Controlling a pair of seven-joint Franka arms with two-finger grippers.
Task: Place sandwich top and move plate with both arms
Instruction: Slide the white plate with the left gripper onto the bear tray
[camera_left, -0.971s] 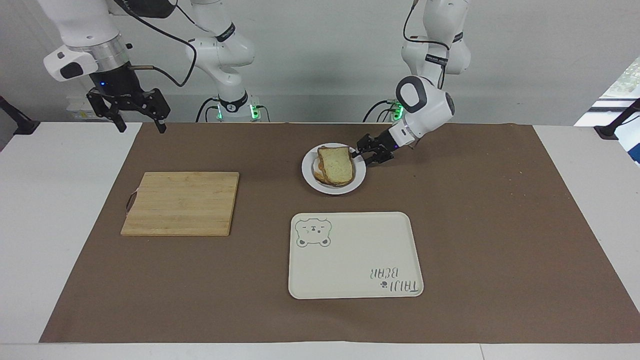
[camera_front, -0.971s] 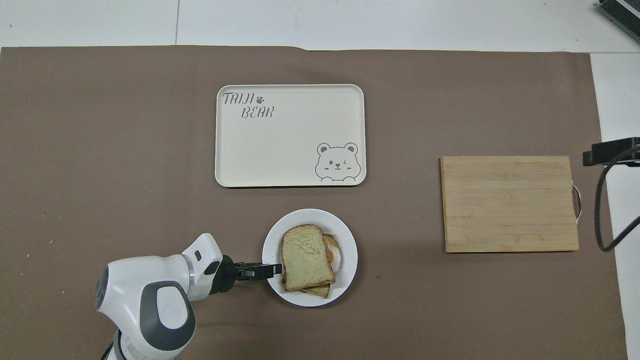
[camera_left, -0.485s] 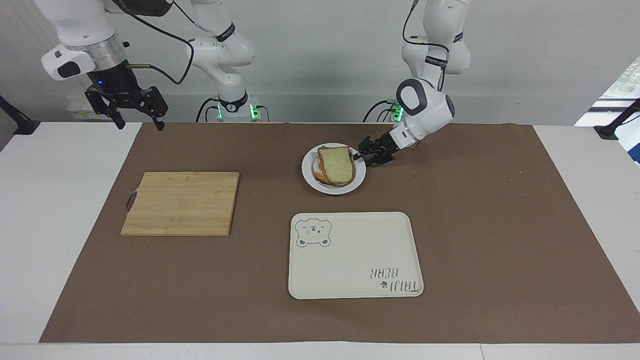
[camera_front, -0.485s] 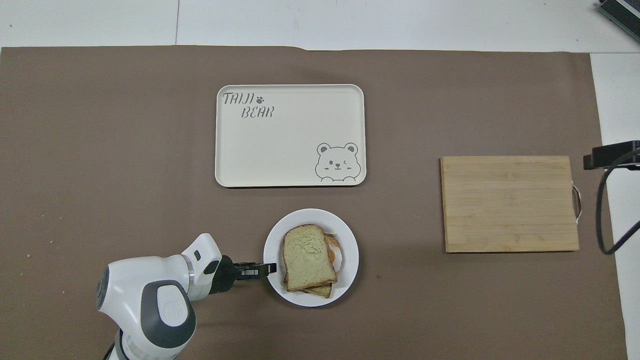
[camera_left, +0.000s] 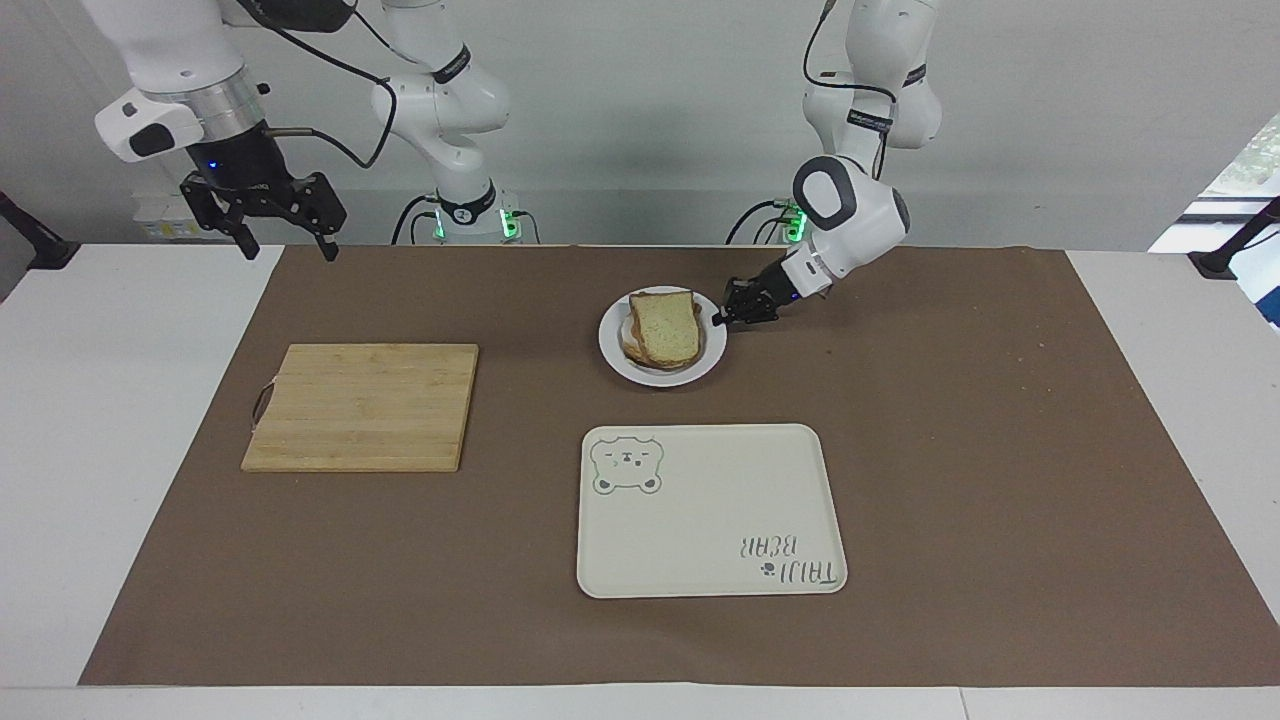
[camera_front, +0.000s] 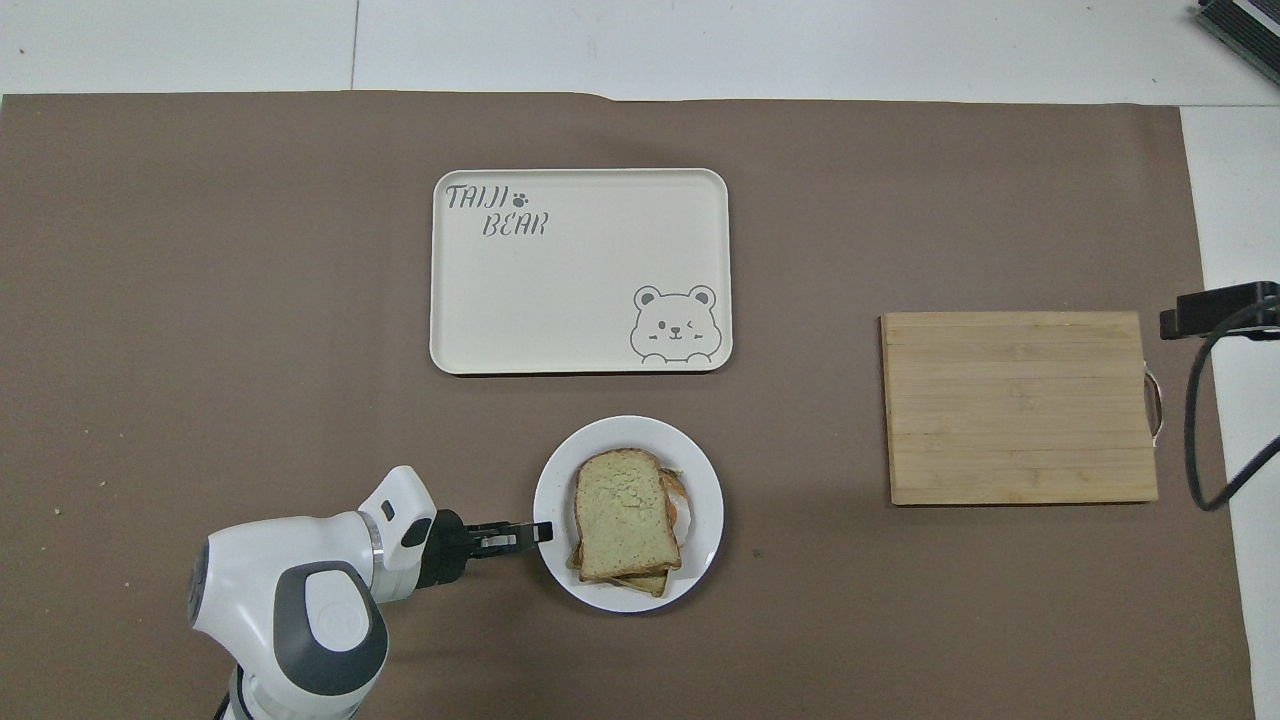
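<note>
The sandwich top (camera_left: 668, 325), a pale greenish slice with brown crust, lies on the stack of bread on the small white plate (camera_left: 614, 346). From overhead the sandwich top (camera_front: 625, 512) covers most of the stack, and a bit of fried egg peeks out beside it on the plate (camera_front: 700, 468). My left gripper (camera_left: 722, 317) is low at the plate's rim on the left arm's side, shut on that rim; overhead, the left gripper (camera_front: 543, 531) overlaps the rim's edge. My right gripper (camera_left: 286, 250) hangs open and empty in the air, over the mat's edge at the right arm's end.
A wooden cutting board (camera_left: 362, 406) lies toward the right arm's end. A cream rectangular tray with a bear drawing (camera_left: 710, 510) sits farther from the robots than the plate. Brown mat (camera_left: 1000, 450) covers the table.
The left gripper's fingers closed on the plate's rim. The plate with the sandwich shifted slightly toward the right arm's end. The right gripper drifted a little while staying open.
</note>
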